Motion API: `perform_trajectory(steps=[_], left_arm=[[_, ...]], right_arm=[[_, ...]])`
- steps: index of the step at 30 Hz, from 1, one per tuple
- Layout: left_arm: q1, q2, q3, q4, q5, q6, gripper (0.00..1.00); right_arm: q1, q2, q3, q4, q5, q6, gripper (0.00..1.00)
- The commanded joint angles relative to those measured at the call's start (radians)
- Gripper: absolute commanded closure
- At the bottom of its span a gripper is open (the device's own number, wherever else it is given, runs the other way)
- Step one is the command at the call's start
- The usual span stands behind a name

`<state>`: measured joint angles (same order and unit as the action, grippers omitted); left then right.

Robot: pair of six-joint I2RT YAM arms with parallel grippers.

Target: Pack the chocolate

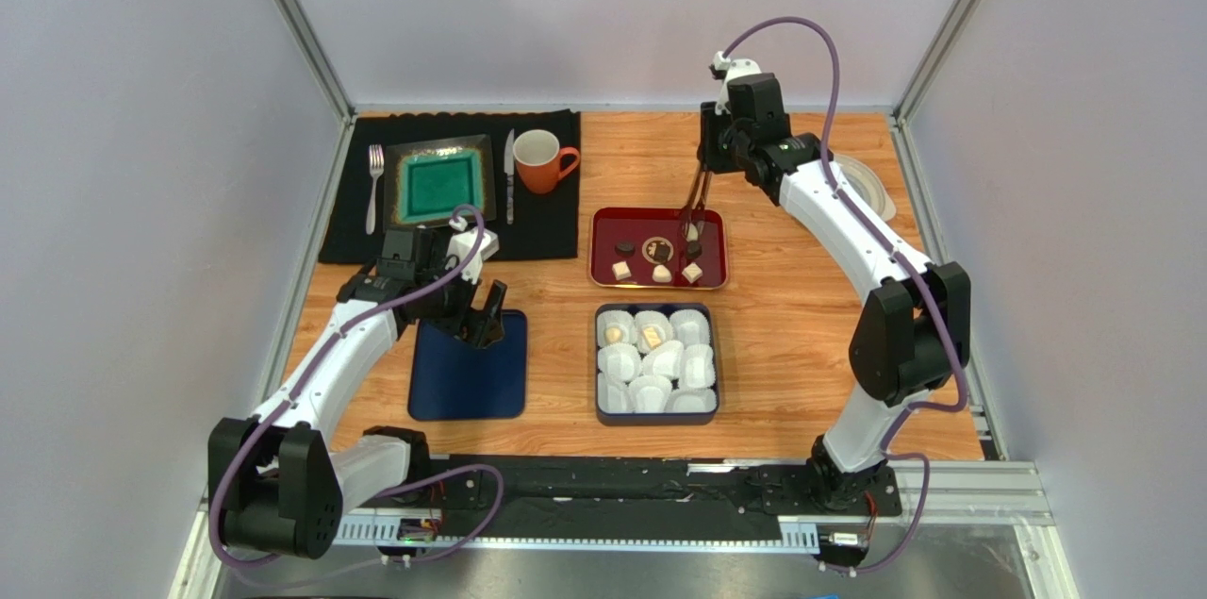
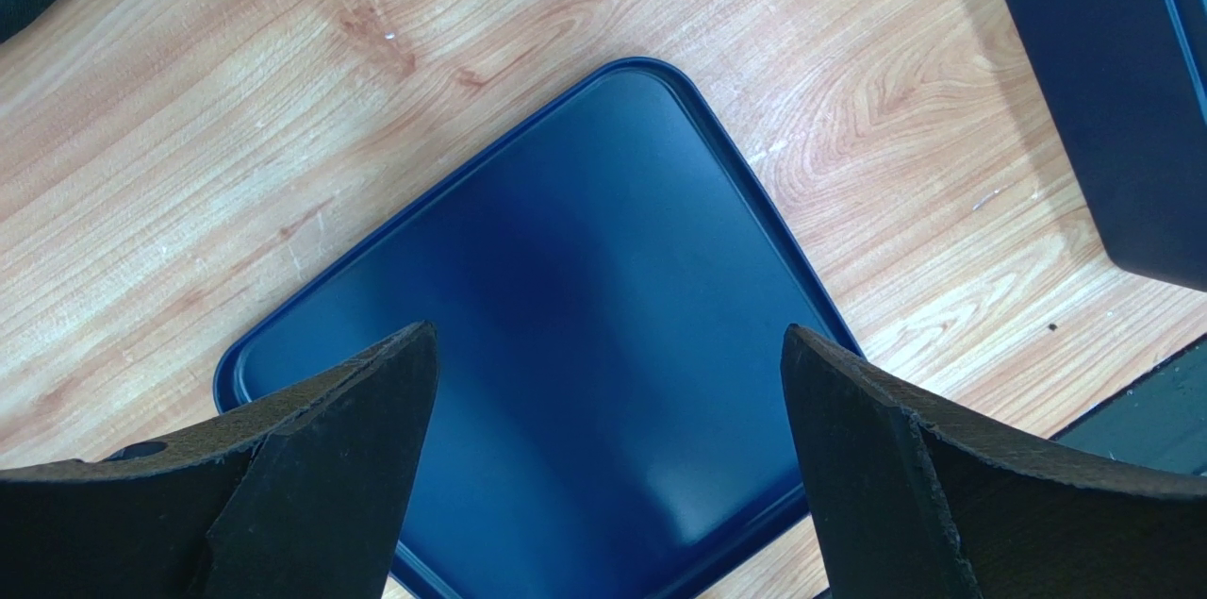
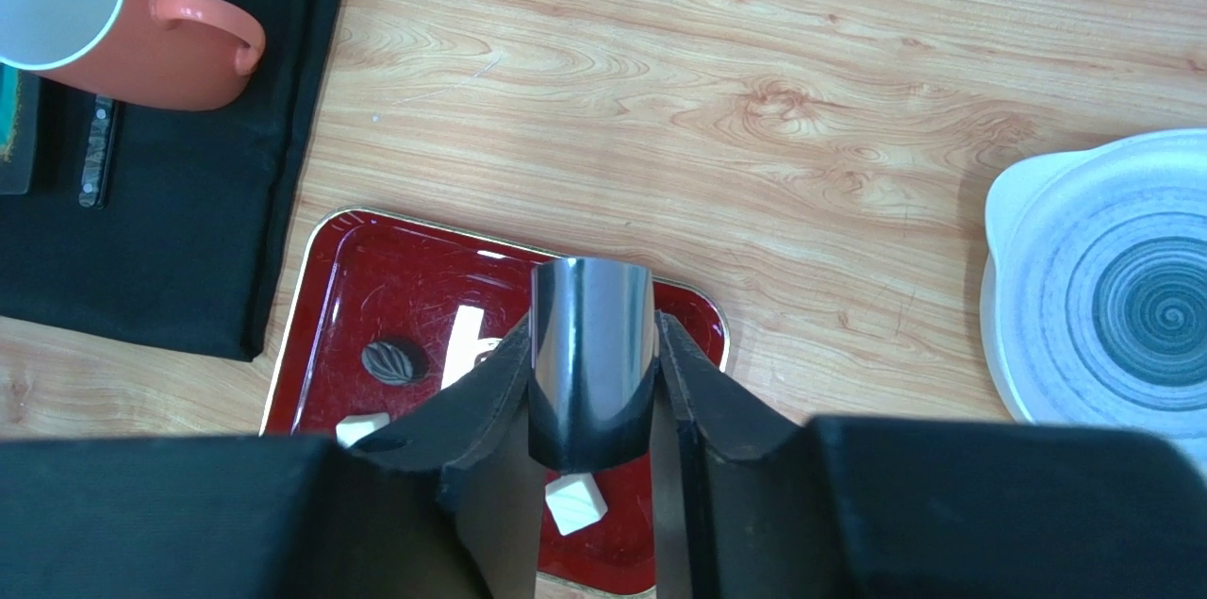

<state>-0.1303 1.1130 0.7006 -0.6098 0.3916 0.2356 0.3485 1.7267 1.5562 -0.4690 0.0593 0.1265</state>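
Right tool (image 1: 704, 172) upper right of centre, pinching metal tongs (image 1: 694, 210) over red tray (image 1: 609, 224) of chocolates (image 1: 662, 274), left tool (image 2: 607, 345) spread wide above blue tray (image 2: 595, 203), lower-left bench (image 1: 794, 330)

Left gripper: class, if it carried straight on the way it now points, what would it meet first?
The left gripper points down at the dark blue tray on the wooden table, framed between its open jaws. It would probably meet that tray's surface first; the gap above it is unclear.
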Motion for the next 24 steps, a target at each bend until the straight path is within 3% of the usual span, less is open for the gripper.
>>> perform_trajectory(steps=[1,6,12,24], left_arm=[[0.001,-0.013,0.036,0.007,0.016,0.024,0.01],[0.003,-0.018,0.034,0.005,0.020,0.022,0.01],[0.003,-0.021,0.037,0.001,0.007,0.027,0.01],[0.003,-0.025,0.031,0.010,0.016,0.002,0.01]], right_arm=[[-0.006,-0.009,0.007,0.007,-0.004,0.012,0.77],[-0.002,-0.077,0.016,-0.003,-0.021,0.022,0.84],[0.024,-0.217,0.013,-0.051,-0.010,0.032,0.85],[0.250,-0.590,-0.238,-0.192,0.109,0.082,0.84]])
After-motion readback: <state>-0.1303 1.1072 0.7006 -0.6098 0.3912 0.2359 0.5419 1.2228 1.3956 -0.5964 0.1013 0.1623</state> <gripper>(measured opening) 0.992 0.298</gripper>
